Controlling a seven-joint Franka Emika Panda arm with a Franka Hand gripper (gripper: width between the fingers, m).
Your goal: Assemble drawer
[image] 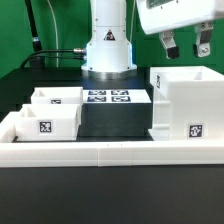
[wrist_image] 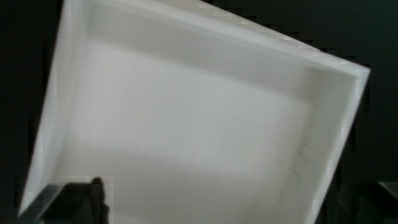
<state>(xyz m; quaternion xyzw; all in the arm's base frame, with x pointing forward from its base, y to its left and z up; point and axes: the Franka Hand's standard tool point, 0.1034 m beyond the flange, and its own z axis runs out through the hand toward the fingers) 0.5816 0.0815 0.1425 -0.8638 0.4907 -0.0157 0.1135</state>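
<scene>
The large boxy white casing (image: 186, 103) stands at the exterior view's right with its open side up and a tag on its front. Two small white trays (image: 44, 121) (image: 56, 97) sit at the exterior view's left, one behind the other. My gripper (image: 187, 45) hangs just above the casing, open and empty, and touches nothing. In the wrist view I look down into the casing's white hollow (wrist_image: 196, 120). My dark fingertips (wrist_image: 80, 202) show at the frame's edges, set wide apart.
A long low white rail (image: 110, 151) runs across the front of the parts. The marker board (image: 108, 97) lies in the middle, in front of the robot base (image: 108, 50). Cables run along the back left.
</scene>
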